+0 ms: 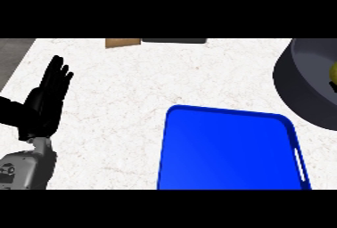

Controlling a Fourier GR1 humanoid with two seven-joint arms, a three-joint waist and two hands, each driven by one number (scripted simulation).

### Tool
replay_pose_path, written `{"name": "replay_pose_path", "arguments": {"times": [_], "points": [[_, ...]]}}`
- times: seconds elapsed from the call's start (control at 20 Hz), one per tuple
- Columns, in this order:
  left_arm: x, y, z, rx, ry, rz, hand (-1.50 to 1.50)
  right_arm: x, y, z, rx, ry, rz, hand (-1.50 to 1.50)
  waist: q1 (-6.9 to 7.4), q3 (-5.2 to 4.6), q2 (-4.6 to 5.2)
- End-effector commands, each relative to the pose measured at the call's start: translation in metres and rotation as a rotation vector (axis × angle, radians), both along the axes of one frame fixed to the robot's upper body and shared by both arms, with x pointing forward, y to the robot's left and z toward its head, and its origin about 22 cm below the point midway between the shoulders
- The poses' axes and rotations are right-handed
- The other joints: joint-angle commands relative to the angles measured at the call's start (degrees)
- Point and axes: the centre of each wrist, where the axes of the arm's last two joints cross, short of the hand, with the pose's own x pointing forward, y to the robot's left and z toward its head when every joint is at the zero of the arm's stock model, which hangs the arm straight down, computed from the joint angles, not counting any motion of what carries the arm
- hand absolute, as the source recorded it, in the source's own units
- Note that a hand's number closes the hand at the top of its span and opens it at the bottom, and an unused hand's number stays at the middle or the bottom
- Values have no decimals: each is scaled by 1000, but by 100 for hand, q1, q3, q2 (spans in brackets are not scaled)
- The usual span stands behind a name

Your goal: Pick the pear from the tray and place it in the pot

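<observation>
One sliver of yellow-green, the pear [334, 71], shows at the right edge inside the dark grey pot [299, 84], mostly cut off by the frame. The blue tray [227, 151] lies just beside the pot on my white marbled bench [132, 89]. My left hand [46, 100] rests at the left, fingers straight and apart, holding nothing.

The left hand [47, 95] is matte black, with slim, tapered fingers and a broad palm section. It mounts to a narrow grey wrist link. The forearm [26, 171] has a light grey housing with a small dark circular fitting.
</observation>
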Motion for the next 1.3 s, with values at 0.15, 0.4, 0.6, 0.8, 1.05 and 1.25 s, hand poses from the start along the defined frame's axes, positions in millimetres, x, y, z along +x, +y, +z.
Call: {"name": "replay_pose_path", "arguments": {"times": [0.15,0.4,0.6,0.8,1.05,1.25], "points": [[-7,3,1,19,-8,-9,0,23,-14,-34,26,103,-13,150,100,10,29],[1,2,3,11,-16,-11,0,31,-16,-36,201,225,11,-150,124,14,49],[6,2,10,11,-15,-15,0,34,-6,-51,302,270,140,-150,141,23,76],[-3,2,0,-3,7,-11,0,32,-9,-53,541,125,243,-150,68,25,32],[-4,-2,-3,-5,-11,-6,0,17,-34,-50,710,-3,249,-150,51,29,51],[-5,-2,-5,1,-18,-5,0,1,-67,-22,804,-7,252,-150,53,27,59]]}}
